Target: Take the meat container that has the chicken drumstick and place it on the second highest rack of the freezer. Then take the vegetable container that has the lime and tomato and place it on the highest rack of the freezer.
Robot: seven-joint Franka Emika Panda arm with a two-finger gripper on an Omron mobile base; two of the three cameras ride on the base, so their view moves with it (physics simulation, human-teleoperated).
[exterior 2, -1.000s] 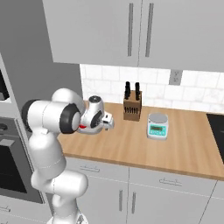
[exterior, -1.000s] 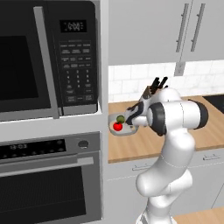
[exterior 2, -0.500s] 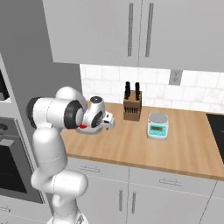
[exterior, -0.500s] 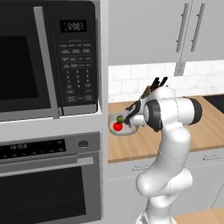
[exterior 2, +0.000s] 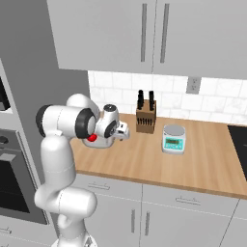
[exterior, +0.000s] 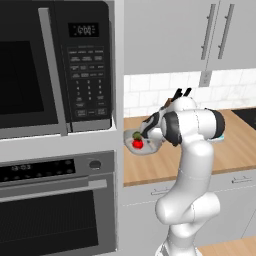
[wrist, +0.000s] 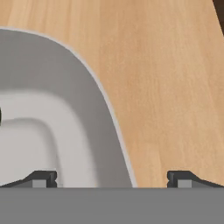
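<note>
Left base view: the arm reached toward the middle of the frame, where a pale tray (exterior: 141,144) sat on the wooden worktop (exterior: 150,167) close beside the oven column. A red tomato (exterior: 137,144) lay in it with a green lime (exterior: 136,135) just above. That made it the vegetable tray, so by my reading the step in hand was the approach to pick it up. Whether the drumstick tray was already shelved, these pictures could not say. The hand (exterior: 152,136) hovered at the tray's right side, mostly hidden behind the white wrist.

Right base view: the hand (exterior 2: 121,133) sat left of centre, pointing across the worktop (exterior 2: 159,161), with the tray (exterior 2: 95,143) and a sliver of red tomato (exterior 2: 91,138) tucked behind the arm. A knife block (exterior 2: 145,117) and a small scale (exterior 2: 173,138) stood well apart to the right.

Hand view: the two fingertips (wrist: 42,178) stood wide apart at the bottom, one over the tray (wrist: 52,118), one over bare worktop (wrist: 166,87), astride the rim (wrist: 105,105). Nothing was held. The next move, I'd judge, called for lowering onto that rim and closing squarely, so the tray would not tip.
</note>
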